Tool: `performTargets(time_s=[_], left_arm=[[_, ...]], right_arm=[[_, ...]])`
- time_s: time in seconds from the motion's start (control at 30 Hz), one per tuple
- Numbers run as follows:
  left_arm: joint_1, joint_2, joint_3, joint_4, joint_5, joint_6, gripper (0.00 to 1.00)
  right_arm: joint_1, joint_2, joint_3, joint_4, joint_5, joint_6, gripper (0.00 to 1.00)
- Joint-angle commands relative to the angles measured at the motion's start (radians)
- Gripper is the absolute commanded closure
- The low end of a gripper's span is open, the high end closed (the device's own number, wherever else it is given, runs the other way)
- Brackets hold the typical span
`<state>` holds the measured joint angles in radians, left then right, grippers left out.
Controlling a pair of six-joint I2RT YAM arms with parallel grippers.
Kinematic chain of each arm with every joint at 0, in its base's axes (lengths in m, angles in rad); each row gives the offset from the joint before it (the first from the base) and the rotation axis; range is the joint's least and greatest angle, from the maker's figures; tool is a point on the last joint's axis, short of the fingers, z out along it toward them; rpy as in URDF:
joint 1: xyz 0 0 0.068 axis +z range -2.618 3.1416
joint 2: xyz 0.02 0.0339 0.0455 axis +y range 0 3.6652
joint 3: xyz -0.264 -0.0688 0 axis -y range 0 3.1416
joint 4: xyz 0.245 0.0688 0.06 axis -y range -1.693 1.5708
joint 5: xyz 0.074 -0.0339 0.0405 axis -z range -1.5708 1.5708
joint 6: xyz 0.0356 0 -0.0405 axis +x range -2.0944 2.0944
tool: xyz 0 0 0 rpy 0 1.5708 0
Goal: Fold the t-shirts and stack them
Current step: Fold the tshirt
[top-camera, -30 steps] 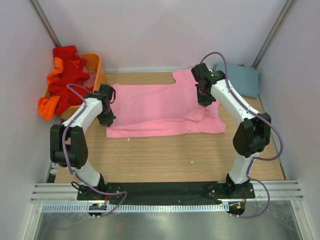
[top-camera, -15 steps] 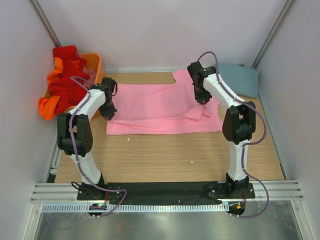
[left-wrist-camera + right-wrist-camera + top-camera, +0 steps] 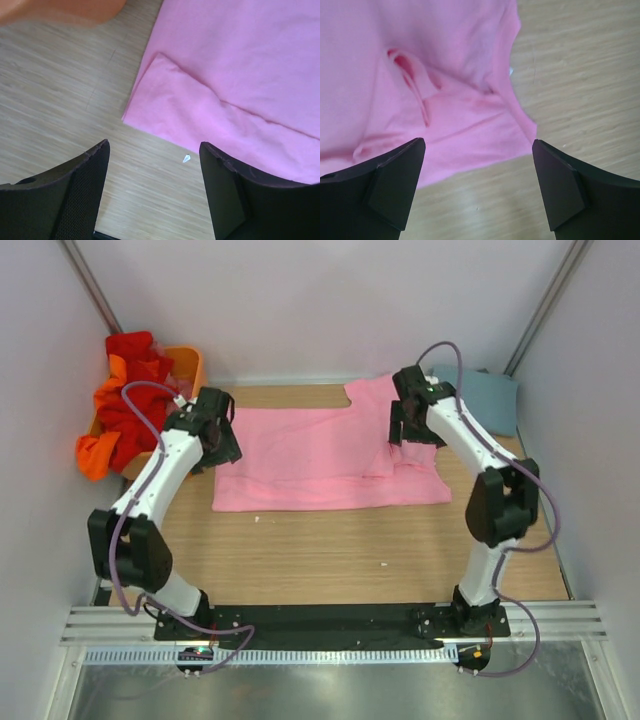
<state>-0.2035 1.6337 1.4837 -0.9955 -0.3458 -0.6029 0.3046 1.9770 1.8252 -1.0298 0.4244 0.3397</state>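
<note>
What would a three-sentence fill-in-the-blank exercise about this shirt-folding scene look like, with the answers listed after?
1. The t-shirt spread flat on the table is ____ in colour.
2. The left gripper and the right gripper both have their jaws ____.
3. The grey-blue shirt lies in the table's far ____ corner.
Missing words: pink; open; right.
</note>
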Motion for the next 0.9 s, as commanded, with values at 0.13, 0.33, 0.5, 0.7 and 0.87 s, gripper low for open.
performTargets(time_s=[0.13, 0.33, 0.5, 0.7, 0.87], left_arm=[[-0.001, -0.217, -0.377, 0.216, 0.082, -0.109, 0.24], [0.003, -0.279, -0.551, 0.348, 0.094, -0.195, 0.20], [0.007, -0.264, -0.606, 0.403, 0.036, -0.219, 0.20], [0.013, -0.279, -0.669, 0.478, -0.070, -0.258, 0.21], [0.016, -0.256, -0.691, 0.512, -0.119, -0.274, 0.20]], right_arm=[[-0.041, -0.392, -0.503, 0.312, -0.340, 0.146, 0.05], [-0.151, -0.529, -0.774, 0.419, -0.444, 0.193, 0.07], [-0.283, -0.592, -0.928, 0.519, -0.559, 0.231, 0.08], [-0.321, -0.577, -0.988, 0.577, -0.587, 0.263, 0.08], [-0.363, -0.555, -1.026, 0.617, -0.582, 0.271, 0.08]])
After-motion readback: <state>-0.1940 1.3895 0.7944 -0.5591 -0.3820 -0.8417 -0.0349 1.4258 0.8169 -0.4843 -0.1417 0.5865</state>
